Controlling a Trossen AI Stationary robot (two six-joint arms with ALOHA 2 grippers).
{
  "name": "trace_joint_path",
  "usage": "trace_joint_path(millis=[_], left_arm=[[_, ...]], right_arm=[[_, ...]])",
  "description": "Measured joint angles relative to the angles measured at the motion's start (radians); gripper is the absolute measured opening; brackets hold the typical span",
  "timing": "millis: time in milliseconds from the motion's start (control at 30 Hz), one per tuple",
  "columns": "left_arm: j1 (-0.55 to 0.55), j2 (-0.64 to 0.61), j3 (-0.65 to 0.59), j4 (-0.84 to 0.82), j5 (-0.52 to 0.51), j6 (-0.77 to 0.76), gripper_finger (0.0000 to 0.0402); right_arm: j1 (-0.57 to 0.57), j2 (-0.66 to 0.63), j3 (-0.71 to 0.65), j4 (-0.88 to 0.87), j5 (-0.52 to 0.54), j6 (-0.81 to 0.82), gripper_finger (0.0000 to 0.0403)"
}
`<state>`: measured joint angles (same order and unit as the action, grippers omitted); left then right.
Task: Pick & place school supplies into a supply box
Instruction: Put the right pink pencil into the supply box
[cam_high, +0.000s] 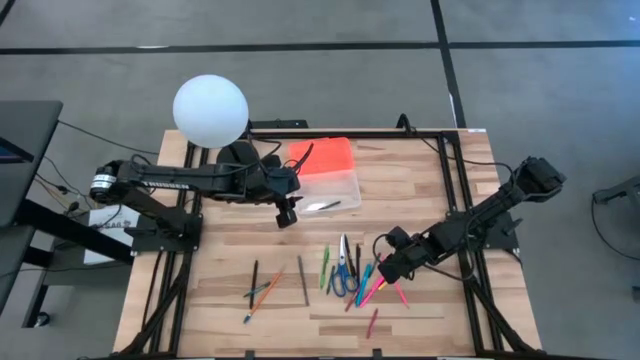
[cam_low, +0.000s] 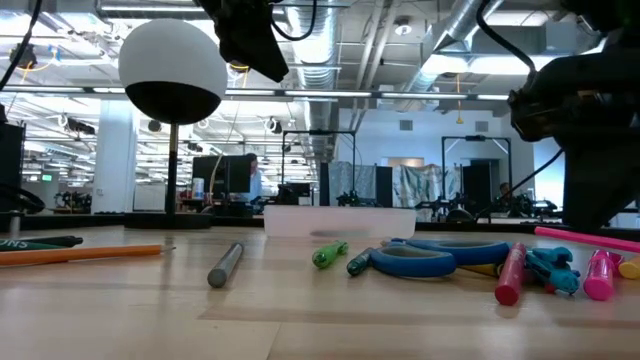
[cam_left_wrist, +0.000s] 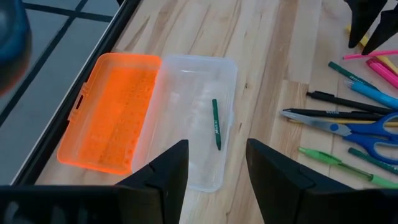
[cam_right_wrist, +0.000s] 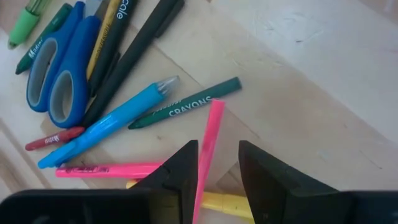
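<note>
The clear supply box (cam_high: 335, 192) lies open at the table's far middle, its orange lid (cam_left_wrist: 112, 112) flipped back. A green crayon (cam_left_wrist: 216, 123) lies inside on the box floor. My left gripper (cam_left_wrist: 216, 171) is open and empty, hovering over the box's near end (cam_high: 287, 215). Pens, crayons and blue-handled scissors (cam_right_wrist: 59, 62) lie flat in a loose pile at the near middle (cam_high: 350, 275). My right gripper (cam_high: 385, 268) is open and low over the pile's right side. Its fingers stand on either side of a pink pen (cam_right_wrist: 210, 137), which runs along between them on the table.
A white globe lamp (cam_high: 210, 110) stands at the far left behind the box. Several pencils (cam_high: 265, 285) and a grey one (cam_low: 225, 265) lie left of the pile. A lone red crayon (cam_high: 372, 322) lies near the front edge. Bare wood shows at the table's right.
</note>
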<state>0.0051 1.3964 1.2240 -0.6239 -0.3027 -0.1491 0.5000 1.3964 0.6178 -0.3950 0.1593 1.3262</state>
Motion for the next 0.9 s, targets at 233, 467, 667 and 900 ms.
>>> trace_joint_path(millis=[233, 467, 667, 900], left_arm=[[0.000, 0.000, 0.000, 0.000, 0.000, -0.003, 0.0157], [0.000, 0.000, 0.000, 0.000, 0.000, -0.017, 0.0157], [0.000, 0.000, 0.000, -0.019, 0.000, -0.030, 0.0157], [0.000, 0.000, 0.000, -0.022, 0.000, -0.031, 0.0157]], right_arm=[[0.004, 0.000, 0.000, 0.051, -0.001, -0.035, 0.0107], [0.003, 0.000, 0.000, 0.022, -0.003, -0.036, 0.0107], [0.003, 0.000, 0.000, 0.022, -0.003, -0.043, 0.0107], [0.003, 0.000, 0.000, 0.022, -0.004, -0.055, 0.0107]])
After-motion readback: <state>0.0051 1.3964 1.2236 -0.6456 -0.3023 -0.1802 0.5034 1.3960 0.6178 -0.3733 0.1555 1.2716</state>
